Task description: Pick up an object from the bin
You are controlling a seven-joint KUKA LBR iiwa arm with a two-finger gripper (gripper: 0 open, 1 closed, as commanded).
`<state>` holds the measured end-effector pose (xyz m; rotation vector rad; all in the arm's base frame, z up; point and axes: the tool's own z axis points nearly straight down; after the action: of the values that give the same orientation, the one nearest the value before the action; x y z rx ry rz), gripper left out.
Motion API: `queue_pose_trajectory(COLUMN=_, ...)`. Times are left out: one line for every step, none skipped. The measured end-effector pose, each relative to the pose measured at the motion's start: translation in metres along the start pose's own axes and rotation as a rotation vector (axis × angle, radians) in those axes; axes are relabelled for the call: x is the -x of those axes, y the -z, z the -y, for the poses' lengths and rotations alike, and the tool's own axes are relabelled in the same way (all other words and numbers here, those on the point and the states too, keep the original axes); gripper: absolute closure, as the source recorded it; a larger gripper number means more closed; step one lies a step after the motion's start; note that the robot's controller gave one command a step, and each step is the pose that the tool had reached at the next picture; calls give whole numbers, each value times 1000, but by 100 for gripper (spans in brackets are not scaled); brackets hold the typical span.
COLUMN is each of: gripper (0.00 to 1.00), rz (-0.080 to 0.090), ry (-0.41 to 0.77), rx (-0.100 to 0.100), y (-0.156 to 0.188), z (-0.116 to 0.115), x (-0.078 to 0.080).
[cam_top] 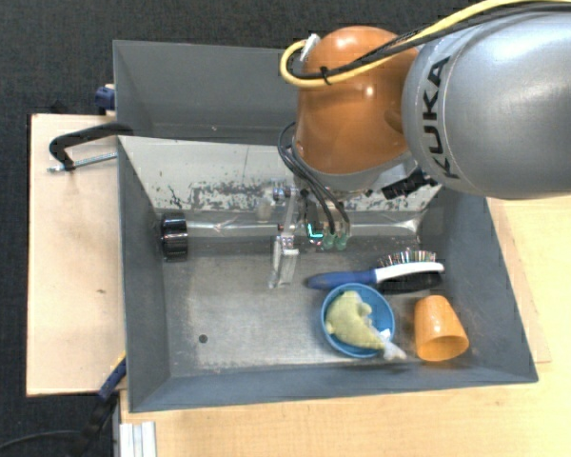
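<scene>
My gripper (284,270) hangs below the orange wrist cover in the middle of the bin, its tip low over the bin floor. Right behind it lies a long clear tube (219,225) with a black cap on its left end, stretched along the foot of the back wall. To the gripper's right lies a blue-handled brush (381,276) with black and white bristles, its handle end pointing toward the gripper. None of these shows within the gripper.
A blue bowl (335,336) holding a pale yellow soft lump (354,318) sits at the front right. An orange cup (440,328) lies on its side beside it. The arm and its orange cover hide the bin's back right.
</scene>
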<state>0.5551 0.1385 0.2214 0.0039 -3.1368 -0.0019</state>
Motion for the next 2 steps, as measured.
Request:
queue_pose_trajectory(gripper=0, rz=2, ry=-110, rx=-4, y=-60, z=99, x=16)
queue_pose_trajectory(gripper=0, rz=5, ry=19, rx=-1, y=-40, z=92, x=-28)
